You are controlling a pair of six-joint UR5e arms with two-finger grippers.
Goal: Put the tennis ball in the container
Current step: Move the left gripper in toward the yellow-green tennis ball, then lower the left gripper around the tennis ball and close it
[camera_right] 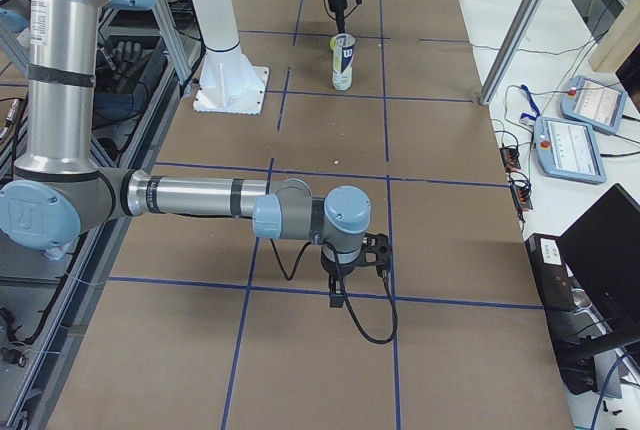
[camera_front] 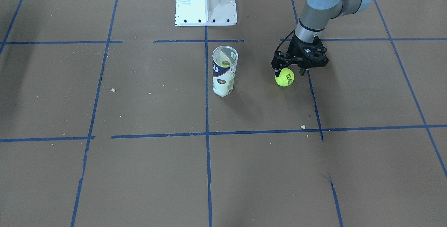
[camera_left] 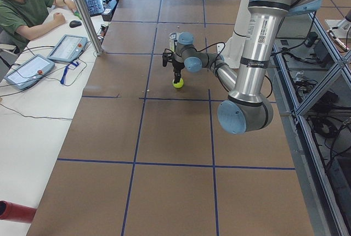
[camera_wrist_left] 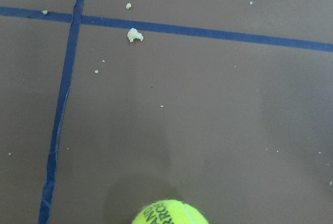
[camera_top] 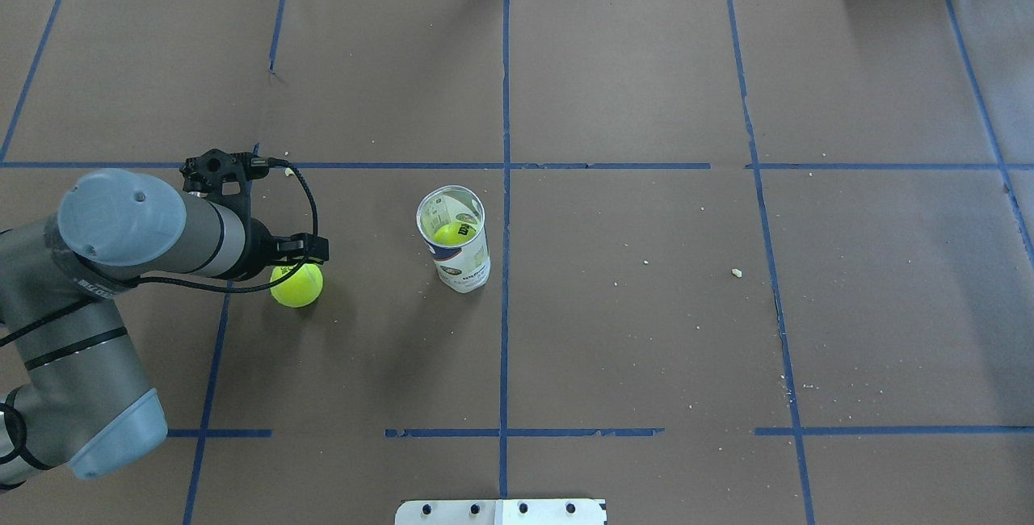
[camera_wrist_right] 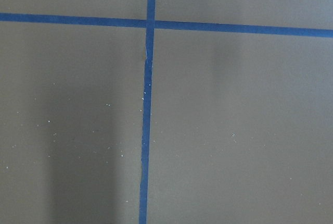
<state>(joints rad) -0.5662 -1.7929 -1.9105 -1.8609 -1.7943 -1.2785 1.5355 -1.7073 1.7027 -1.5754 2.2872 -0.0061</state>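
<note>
A fuzzy yellow-green tennis ball [camera_front: 284, 77] with black lettering rests on the brown table. My left gripper [camera_front: 289, 71] hangs straight above it, open, with one finger on each side of the ball. In the left wrist view only the top of the tennis ball [camera_wrist_left: 169, 212] shows at the bottom edge. The container [camera_front: 224, 70], a clear can with a white and navy label, stands upright near the table's centre, apart from the ball. Another ball [camera_top: 452, 233] lies inside it. My right gripper [camera_right: 337, 295] points down over bare table far from both; it is open.
The white robot base [camera_front: 206, 1] stands behind the container. Blue tape lines and small crumbs [camera_front: 302, 126] mark the brown table. An operator [camera_left: 22, 11] sits at a side desk with tablets [camera_left: 68, 48], beside a metal pole [camera_left: 82, 11].
</note>
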